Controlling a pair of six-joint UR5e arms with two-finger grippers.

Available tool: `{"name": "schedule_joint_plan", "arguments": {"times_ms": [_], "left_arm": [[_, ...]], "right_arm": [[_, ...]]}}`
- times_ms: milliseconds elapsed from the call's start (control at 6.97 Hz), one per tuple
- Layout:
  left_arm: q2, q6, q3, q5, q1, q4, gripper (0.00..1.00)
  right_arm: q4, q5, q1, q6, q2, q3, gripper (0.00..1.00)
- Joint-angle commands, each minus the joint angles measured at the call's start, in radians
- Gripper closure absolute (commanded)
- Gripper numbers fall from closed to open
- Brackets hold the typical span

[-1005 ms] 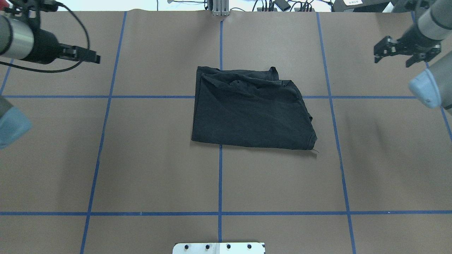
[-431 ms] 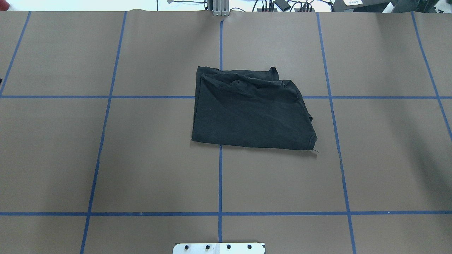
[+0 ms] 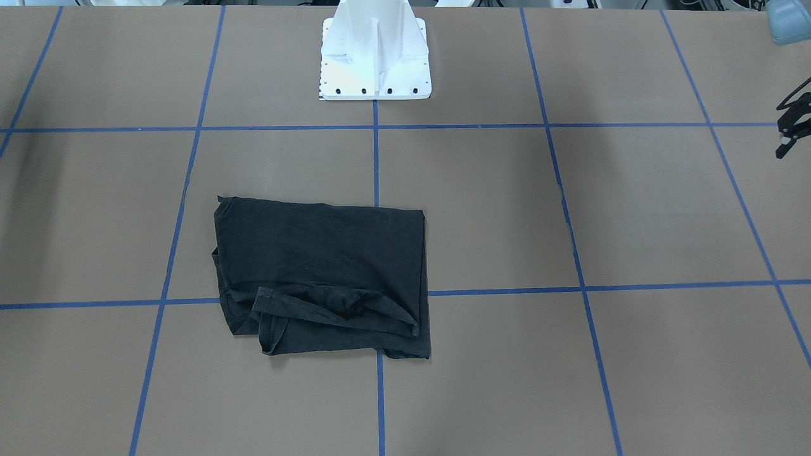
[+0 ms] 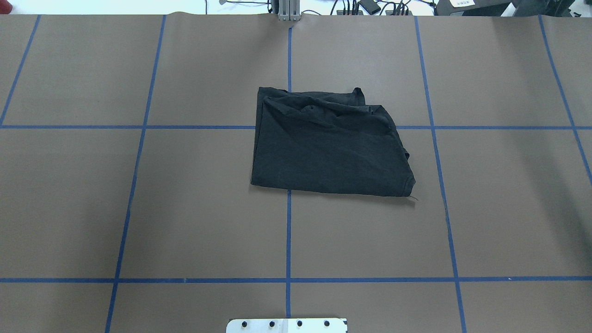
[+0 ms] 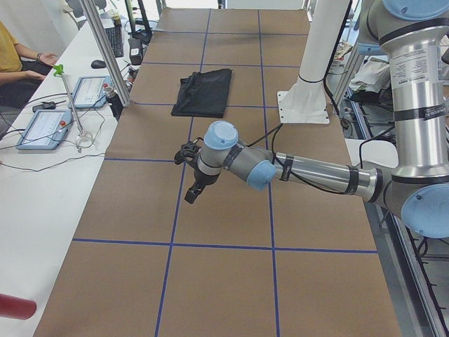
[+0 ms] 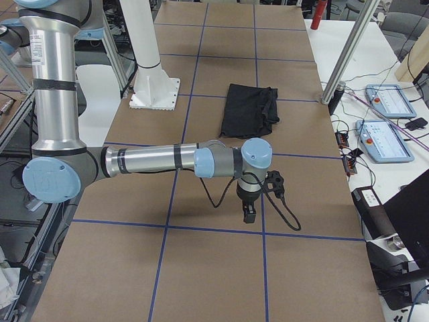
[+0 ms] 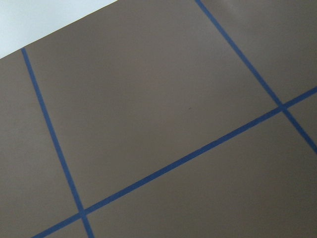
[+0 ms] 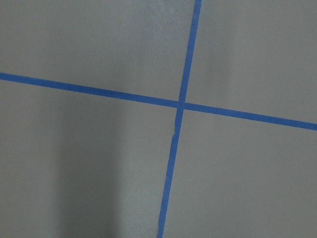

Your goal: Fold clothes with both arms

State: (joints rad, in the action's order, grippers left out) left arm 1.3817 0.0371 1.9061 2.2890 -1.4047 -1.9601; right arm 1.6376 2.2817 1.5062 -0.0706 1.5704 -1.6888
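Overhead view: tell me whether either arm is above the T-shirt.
No, the T-shirt lies alone on the table; nothing hangs above it.

This is a robotics lab: the left arm [image 5: 316, 172] and right arm [image 6: 147, 159] reach over a table [image 4: 199, 208] covered in brown paper, gridded with blue tape [image 4: 288, 231], beside a white mounting base [image 3: 376, 57]. A white side bench [image 5: 28, 182] holds control pendants [image 5: 43, 128] and cables behind aluminium posts [image 5: 106, 53], and a person [image 5: 14, 56] sits there

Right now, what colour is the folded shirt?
The shirt is plain black; the overhead view shows it best.
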Motion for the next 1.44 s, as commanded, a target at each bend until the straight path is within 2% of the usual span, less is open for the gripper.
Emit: {"name": "schedule_joint_plan", "arguments": {"times_ms": [0, 574, 718, 1005, 1148, 1292], "left_arm": [[-0.027, 0.030, -0.010, 0.036, -0.058, 0.027, 0.00], [-0.012, 0.015, -0.083, 0.040, -0.066, 0.030, 0.00], [-0.012, 0.017, -0.085, 0.041, -0.066, 0.032, 0.00], [-0.006, 0.017, -0.087, 0.041, -0.066, 0.038, 0.00], [-0.004, 0.017, -0.085, 0.049, -0.066, 0.084, 0.00], [-0.007, 0.017, -0.075, 0.103, -0.069, 0.107, 0.00]], "right_arm": [[0.036, 0.004, 0.018, -0.021, -0.006, -0.005, 0.00], [0.065, 0.034, 0.028, -0.021, 0.005, -0.003, 0.00], [0.071, 0.074, 0.028, -0.021, 0.010, -0.002, 0.00], [0.087, 0.079, 0.028, -0.021, 0.007, -0.006, 0.00], [0.099, 0.079, 0.028, -0.021, 0.002, -0.005, 0.00], [0.099, 0.079, 0.028, -0.021, 0.002, -0.009, 0.00]]}}
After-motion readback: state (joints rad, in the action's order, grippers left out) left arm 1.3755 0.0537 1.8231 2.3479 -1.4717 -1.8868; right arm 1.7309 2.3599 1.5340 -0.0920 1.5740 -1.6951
